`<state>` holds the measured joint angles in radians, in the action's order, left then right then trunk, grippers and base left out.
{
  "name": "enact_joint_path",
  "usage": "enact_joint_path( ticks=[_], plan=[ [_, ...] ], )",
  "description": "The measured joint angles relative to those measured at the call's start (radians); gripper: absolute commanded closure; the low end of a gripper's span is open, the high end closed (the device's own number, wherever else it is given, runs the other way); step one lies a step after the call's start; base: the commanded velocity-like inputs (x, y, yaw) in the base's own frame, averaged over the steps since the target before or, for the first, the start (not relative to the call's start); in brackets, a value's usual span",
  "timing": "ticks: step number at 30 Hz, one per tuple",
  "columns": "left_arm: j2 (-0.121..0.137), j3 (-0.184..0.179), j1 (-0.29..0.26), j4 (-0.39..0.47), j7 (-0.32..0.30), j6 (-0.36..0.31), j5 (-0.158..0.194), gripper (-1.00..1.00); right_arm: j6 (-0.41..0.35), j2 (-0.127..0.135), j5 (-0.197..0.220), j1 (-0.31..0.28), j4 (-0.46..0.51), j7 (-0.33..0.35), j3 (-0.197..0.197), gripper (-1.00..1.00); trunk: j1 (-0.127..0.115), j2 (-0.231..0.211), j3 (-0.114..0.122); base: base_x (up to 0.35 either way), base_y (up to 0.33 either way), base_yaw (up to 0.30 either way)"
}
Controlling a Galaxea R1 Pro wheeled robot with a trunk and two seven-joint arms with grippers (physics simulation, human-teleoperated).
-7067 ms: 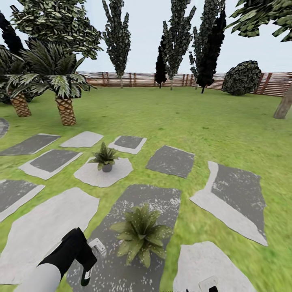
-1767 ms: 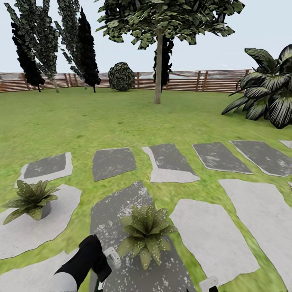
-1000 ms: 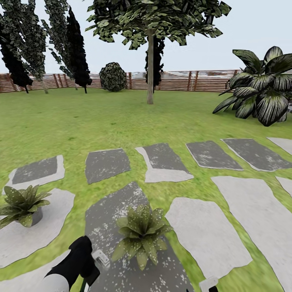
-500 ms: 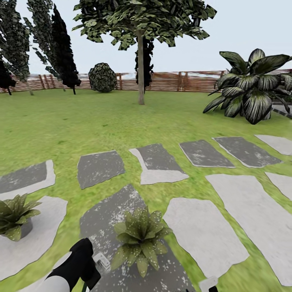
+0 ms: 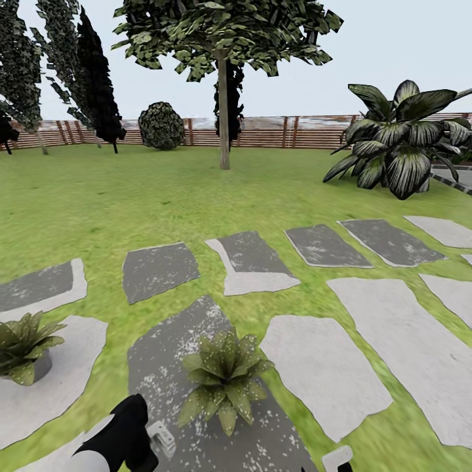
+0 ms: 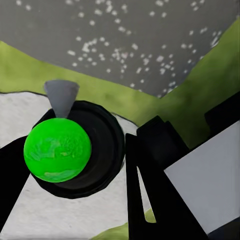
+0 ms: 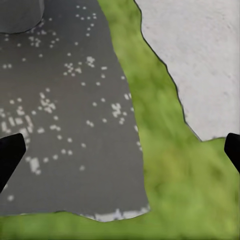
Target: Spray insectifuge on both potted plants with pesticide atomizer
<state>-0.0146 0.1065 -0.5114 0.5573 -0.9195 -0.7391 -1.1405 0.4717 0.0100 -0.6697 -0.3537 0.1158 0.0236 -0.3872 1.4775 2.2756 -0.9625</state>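
Left wrist view is showing my left end effector [image 6: 70,165] clamping its black fingers round the pesticide atomizer [image 6: 75,150], a dark round-bodied bottle with a bright green cap and grey nozzle. Its long axis is running toward the camera, upright over pale stone. In the head view the speckled green rosette in its pot [image 5: 223,377] is sitting just ahead and right of that arm; the second rosette [image 5: 23,341] is lying farther left. My right end effector [image 7: 120,155] is hanging spread open.

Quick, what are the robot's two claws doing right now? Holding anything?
Left gripper: shut on the pesticide atomizer.
Right gripper: open, holding nothing.
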Motion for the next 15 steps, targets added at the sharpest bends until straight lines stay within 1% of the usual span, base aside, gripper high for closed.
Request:
enact_joint_path(
  ticks=[5, 6, 9, 10, 12, 15],
  plan=[
    [0.003, 0.004, 0.001, 0.001, 0.01, -0.001, -0.003, 1.0, 0.0, 0.0, 0.0, 0.0, 0.0, 0.0, 0.0, -1.0, 0.0, 0.0, 0.0, -0.001, 0.0, 0.0],
    [0.005, 0.005, 0.001, 0.001, 0.021, -0.001, -0.004, 1.0, 0.0, 0.0, 0.0, 0.0, 0.0, 0.0, 0.0, -1.0, 0.0, 0.0, 0.0, 0.0, 0.0, 0.0],
    [0.01, 0.009, 0.0, 0.001, 0.091, -0.002, 0.006, 1.0, 0.0, 0.0, 0.0, 0.0, 0.0, 0.0, 0.0, -1.0, 0.0, 0.0, 0.0, 0.0, 0.0, 0.0],
    [0.009, 0.011, 0.0, 0.001, 0.098, -0.003, 0.009, 1.0, 0.0, 0.0, 0.0, 0.0, 0.0, 0.0, 0.0, -1.0, 0.0, 0.0, 0.0, 0.0, 0.0, -0.028],
    [0.006, 0.012, -0.001, 0.001, 0.103, -0.002, 0.013, 1.0, 0.0, 0.0, 0.0, 0.0, 0.0, 0.0, 0.0, -1.0, 0.0, 0.0, 0.0, 0.0, 0.0, -0.161],
    [0.004, 0.011, 0.0, 0.001, 0.106, -0.002, 0.015, 1.0, 0.0, 0.0, 0.0, 0.0, 0.0, 0.0, 0.0, -1.0, 0.0, 0.0, 0.0, 0.0, 0.0, -0.273]
  ],
)
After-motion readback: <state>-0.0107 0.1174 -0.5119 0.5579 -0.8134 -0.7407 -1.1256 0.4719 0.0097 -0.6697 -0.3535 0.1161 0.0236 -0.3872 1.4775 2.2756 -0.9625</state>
